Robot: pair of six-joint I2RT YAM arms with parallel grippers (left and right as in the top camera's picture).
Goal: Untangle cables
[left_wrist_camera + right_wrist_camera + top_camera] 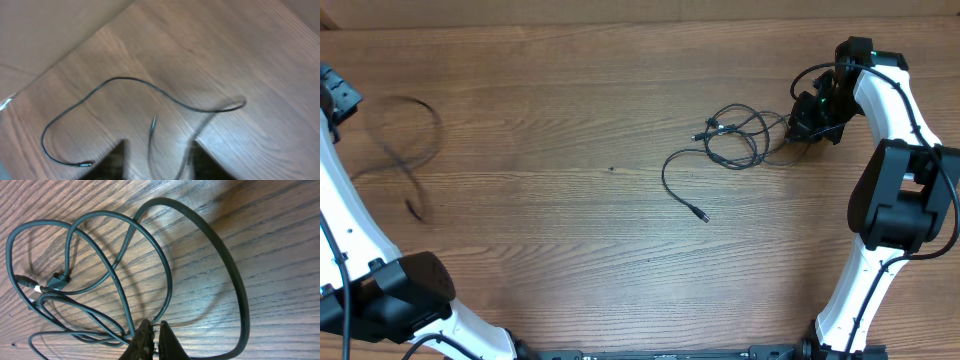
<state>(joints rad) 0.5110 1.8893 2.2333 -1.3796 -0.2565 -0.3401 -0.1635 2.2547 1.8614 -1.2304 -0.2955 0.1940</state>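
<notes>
While left jaws gape above a loose nine-o'clock cable (130,80), right jaws clench the two-o'clock tangle (224,255), which probably needs another pull.

Nothing to read here, honestly. I went over all three views and there's no label, brand name, number or sign on the cables (735,135), the white arms (883,100) or the wooden counter (570,200). The closest thing is a small white band (35,287) on one plug (22,280) at the left edge of the right wrist view, but it looks blank, or any print on it is too tiny to make out. The left wrist view is too blurry to show lettering anyway.
</notes>
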